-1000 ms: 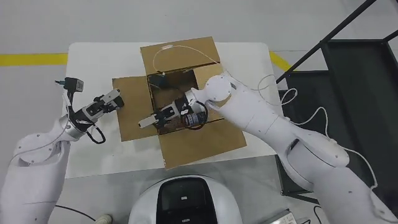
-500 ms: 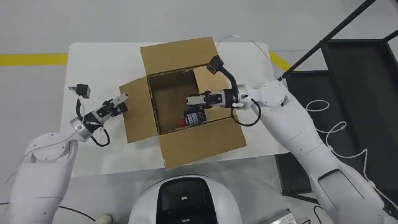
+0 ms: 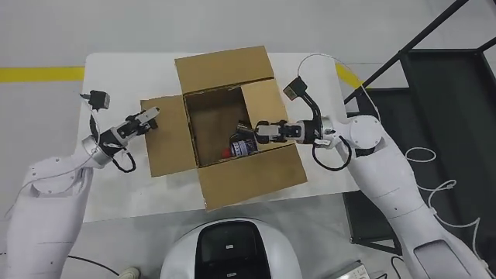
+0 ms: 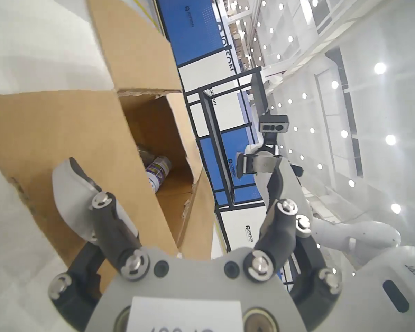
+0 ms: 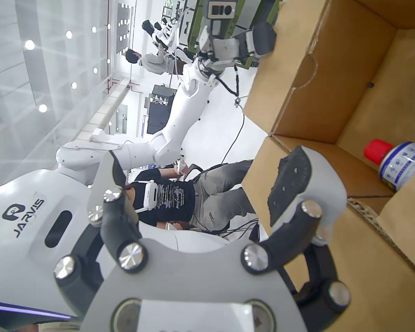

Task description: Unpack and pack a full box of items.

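Observation:
An open cardboard box (image 3: pixel 224 69) stands mid-table with its flaps spread. Inside, by the front wall, lies a bottle (image 3: pixel 242 147) with a blue-and-white label and a red cap; the wrist views also show the bottle (image 4: pixel 157 171) (image 5: pixel 403 166). My left gripper (image 3: pixel 149 117) hovers at the outer edge of the left flap (image 3: pixel 167 146), open and holding nothing (image 4: pixel 176 184). At the box's right side, just beside the bottle, my right gripper (image 3: pixel 260 132) is open and empty (image 5: pixel 204 177).
The white table (image 3: pixel 116 190) has bare room left of the box and along its front edge. A black metal rack (image 3: pixel 434 85) stands close on the right. Thin white cables (image 3: pixel 325 58) loop above the right arm.
My right arm has pulled back from deep across the box to its right side, with nothing in its fingers. The left gripper shifted slightly along the left flap.

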